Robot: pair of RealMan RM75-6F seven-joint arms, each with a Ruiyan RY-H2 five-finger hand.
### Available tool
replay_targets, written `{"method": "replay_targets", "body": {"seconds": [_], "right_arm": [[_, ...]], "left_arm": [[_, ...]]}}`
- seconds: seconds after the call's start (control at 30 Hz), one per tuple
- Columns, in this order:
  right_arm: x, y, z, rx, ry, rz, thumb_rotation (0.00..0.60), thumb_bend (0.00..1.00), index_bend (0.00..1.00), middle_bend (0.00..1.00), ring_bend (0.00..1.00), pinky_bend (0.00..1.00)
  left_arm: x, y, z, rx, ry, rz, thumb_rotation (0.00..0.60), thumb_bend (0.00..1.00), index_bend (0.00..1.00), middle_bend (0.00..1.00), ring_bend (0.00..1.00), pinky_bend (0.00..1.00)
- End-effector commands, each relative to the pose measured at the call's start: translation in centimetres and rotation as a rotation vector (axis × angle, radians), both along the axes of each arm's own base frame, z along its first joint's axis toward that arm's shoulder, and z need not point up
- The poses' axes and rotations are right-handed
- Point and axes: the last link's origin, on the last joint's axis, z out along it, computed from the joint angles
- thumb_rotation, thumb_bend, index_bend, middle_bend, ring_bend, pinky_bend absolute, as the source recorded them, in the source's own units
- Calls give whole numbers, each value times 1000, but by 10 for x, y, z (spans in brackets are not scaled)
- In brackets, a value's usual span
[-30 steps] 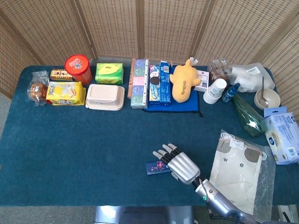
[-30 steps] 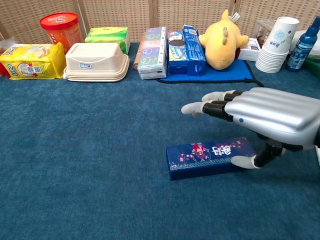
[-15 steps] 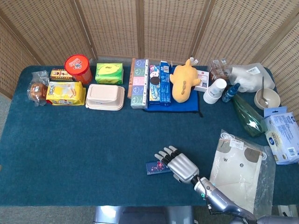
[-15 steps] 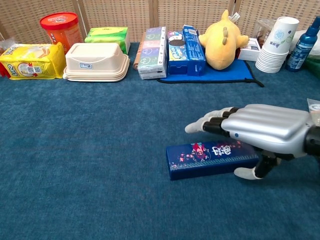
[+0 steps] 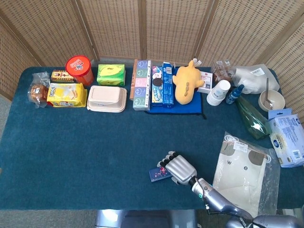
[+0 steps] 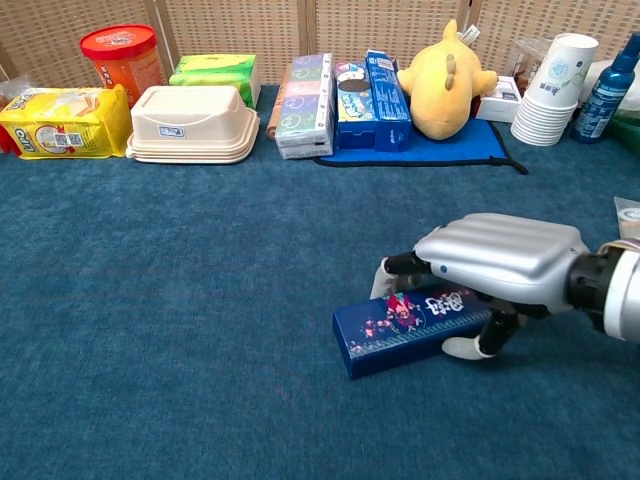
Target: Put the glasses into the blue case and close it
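A blue case (image 6: 400,328) with a floral print lies closed on the blue tablecloth, near the front edge; it also shows as the blue case (image 5: 159,174) in the head view. My right hand (image 6: 495,265) covers its right end, fingers curled over the far side and thumb against the near side, gripping it. The case's right end rests on the table, skewed. In the head view my right hand (image 5: 179,168) covers the case's right end. No glasses are visible. My left hand appears in neither view.
Along the back stand a red can (image 5: 79,69), a yellow packet (image 5: 66,94), a beige lunch box (image 5: 107,99), snack boxes (image 5: 142,84), a yellow plush toy (image 5: 186,81) and paper cups (image 5: 218,92). A clear bag (image 5: 244,172) with white cloth lies right of my hand.
My right hand came down from hovering above the case and its fingers closed around the case's right end. The case turned slightly.
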Motion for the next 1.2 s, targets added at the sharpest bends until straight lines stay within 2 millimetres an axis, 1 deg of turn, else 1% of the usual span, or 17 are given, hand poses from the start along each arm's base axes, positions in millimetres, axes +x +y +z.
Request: {"method": "replay_targets", "body": {"seconds": [0.03, 0.27, 0.37, 0.47, 0.63, 0.73, 0.83, 0.87, 0.93, 1.03, 1.13, 1.2], "right_arm": [[0, -9, -3, -7, -36, -44, 600, 287, 551, 474, 372, 299], [2, -26, 7, -75, -90, -75, 600, 287, 562, 485, 383, 307], [1, -41, 15, -109, -103, -93, 600, 286, 560, 484, 384, 307], [-2, -53, 18, -125, -98, -101, 600, 286, 557, 482, 383, 308], [-6, -67, 19, -136, -97, -122, 600, 286, 555, 477, 366, 301], [-9, -74, 17, -139, -91, -131, 600, 283, 524, 451, 328, 269], [-12, -78, 15, -146, -87, -140, 600, 282, 433, 370, 234, 189], [-17, -83, 17, -172, -69, -143, 600, 282, 387, 335, 193, 160], [-21, -86, 18, -192, -52, -144, 600, 284, 288, 266, 122, 124], [-24, -86, 23, -198, -53, -153, 600, 291, 174, 197, 60, 99], [-24, -86, 28, -206, -54, -154, 600, 299, 116, 165, 32, 87], [-24, -84, 40, -228, -72, -163, 600, 301, 97, 157, 27, 84]], "left_arm": [[-1, 1, -1, -3, 0, 6, 587, 293, 135, 94, 0, 0], [0, 5, -3, -9, 3, 11, 588, 293, 132, 94, 0, 0], [3, 9, -4, -9, 4, 6, 585, 292, 132, 94, 0, 0], [5, 13, -5, -9, 4, 3, 588, 292, 132, 94, 0, 0], [10, 17, -6, -9, 8, -1, 585, 293, 131, 94, 0, 0], [11, 19, -7, -13, 14, 2, 584, 292, 131, 94, 0, 0], [12, 19, -7, -15, 16, 4, 590, 293, 130, 93, 0, 0], [12, 20, -8, -16, 20, 6, 591, 293, 130, 92, 0, 0], [13, 21, -8, -15, 23, 7, 586, 292, 130, 90, 0, 0], [14, 22, -9, -16, 25, 10, 587, 292, 127, 89, 0, 0], [15, 23, -10, -18, 26, 13, 585, 292, 123, 88, 0, 0], [13, 26, -9, -15, 38, 35, 588, 291, 121, 86, 0, 0]]}}
